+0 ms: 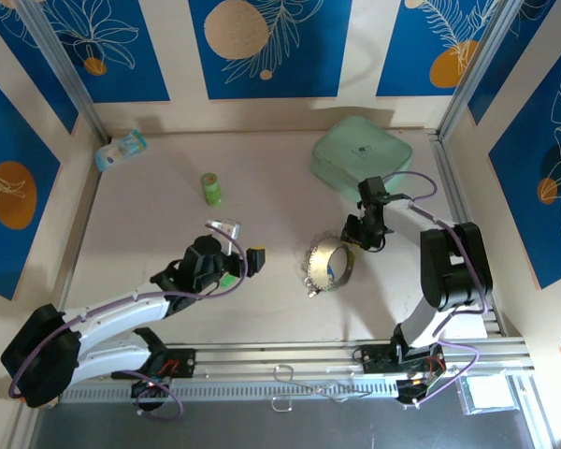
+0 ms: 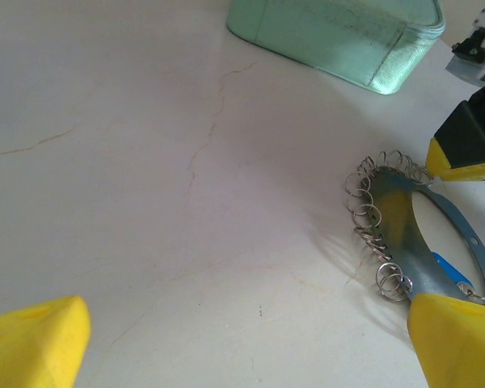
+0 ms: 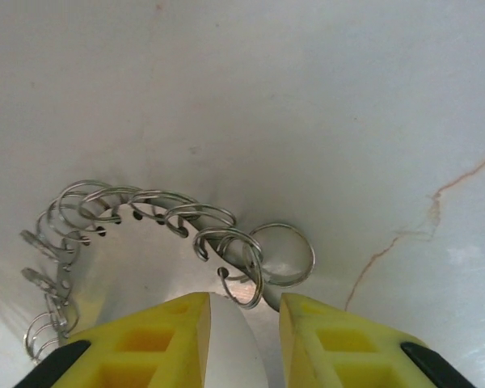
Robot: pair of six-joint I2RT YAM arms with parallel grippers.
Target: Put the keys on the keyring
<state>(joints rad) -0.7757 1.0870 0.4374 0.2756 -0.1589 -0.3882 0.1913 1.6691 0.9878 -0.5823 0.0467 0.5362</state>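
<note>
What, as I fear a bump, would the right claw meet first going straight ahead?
Most likely the split rings on the keyring, right ahead of the right claw. They look nearly touching, though depth is unclear.

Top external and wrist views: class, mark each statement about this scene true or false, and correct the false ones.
1. The left gripper is wide open. True.
2. The mint container sits at the near edge, on the left. False: it sits far back on the right.
3. The keyring carries many small wire rings along a curved metal band. True.
4. The right gripper hovers far from the keyring. False: its yellow fingers grip the band.
5. The green bottle lies between the two grippers. False: it is farther back, left of centre.
</note>
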